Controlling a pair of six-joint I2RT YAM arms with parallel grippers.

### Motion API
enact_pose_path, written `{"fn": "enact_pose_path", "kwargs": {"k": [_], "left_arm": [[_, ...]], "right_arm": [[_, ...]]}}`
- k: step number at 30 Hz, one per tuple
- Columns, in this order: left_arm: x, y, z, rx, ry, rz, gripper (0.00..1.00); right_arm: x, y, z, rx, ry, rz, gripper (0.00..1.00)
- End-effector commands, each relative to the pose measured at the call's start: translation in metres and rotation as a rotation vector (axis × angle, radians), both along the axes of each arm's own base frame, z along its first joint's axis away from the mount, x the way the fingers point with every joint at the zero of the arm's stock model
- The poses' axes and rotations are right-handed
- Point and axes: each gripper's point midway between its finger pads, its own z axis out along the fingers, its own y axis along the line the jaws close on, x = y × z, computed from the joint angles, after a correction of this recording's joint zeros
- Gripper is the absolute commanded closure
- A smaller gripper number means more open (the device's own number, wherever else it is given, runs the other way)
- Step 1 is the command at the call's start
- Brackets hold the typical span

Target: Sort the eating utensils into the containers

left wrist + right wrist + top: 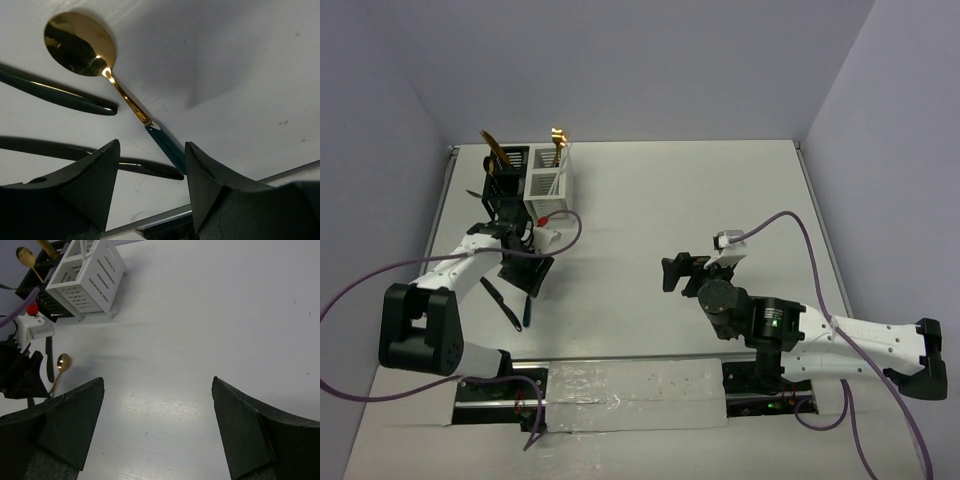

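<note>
The eating utensils begin right at my left fingers (152,150). These stand open, low over the table (240,65). The dark green handle end of a spoon (127,102) lies in the gap between them, close against one finger; I cannot tell whether it touches. The spoon's gold bowl points away from the fingers, out ahead of the tips. To one side of it lie two dark utensils. The nearer dark utensil (50,146) runs partly under my other fingertip, and the farther dark utensil (60,92) lies just beyond it, near the bowl.

Farther out ahead of the left fingers stand the containers, joined side by side. The black caddy (510,165) has a gold spoon head (495,152) sticking up from it. The white caddy (548,185) holds a gold-headed piece (558,135).

My right fingers (157,390) are spread wide and grip nothing; only bare table shows between them. They are well apart from the utensils. The caddies are far ahead and off to their left.
</note>
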Motion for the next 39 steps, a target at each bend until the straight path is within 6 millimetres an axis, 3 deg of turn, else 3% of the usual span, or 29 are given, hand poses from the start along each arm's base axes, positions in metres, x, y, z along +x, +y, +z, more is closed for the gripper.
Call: {"fn": "enact_pose_path", "kwargs": {"k": [1, 14, 25, 35, 39], "left_arm": [[-0.002, 0.004, -0.009, 0.055, 0.016, 0.005, 0.37], [-0.028, -0.003, -0.039, 0.080, 0.116, -0.052, 0.43], [-0.012, -0.012, -0.047, 0.070, 0.086, -0.047, 0.64], [-0.009, -0.023, -0.038, 0.003, 0.057, -0.036, 1.00], [0.004, -0.039, -0.010, -0.081, -0.032, -0.064, 1.00]], "right_arm": [[-0.001, -0.011, -0.002, 0.047, 0.009, -0.039, 0.06], [-0.001, -0.022, -0.001, 0.080, -0.005, -0.068, 0.06], [-0.001, -0.025, 0.000, 0.076, -0.007, -0.079, 0.06], [-0.002, -0.028, 0.001, 0.080, -0.010, -0.079, 0.06], [-0.002, -0.031, 0.002, 0.090, -0.012, -0.083, 0.06]]}}
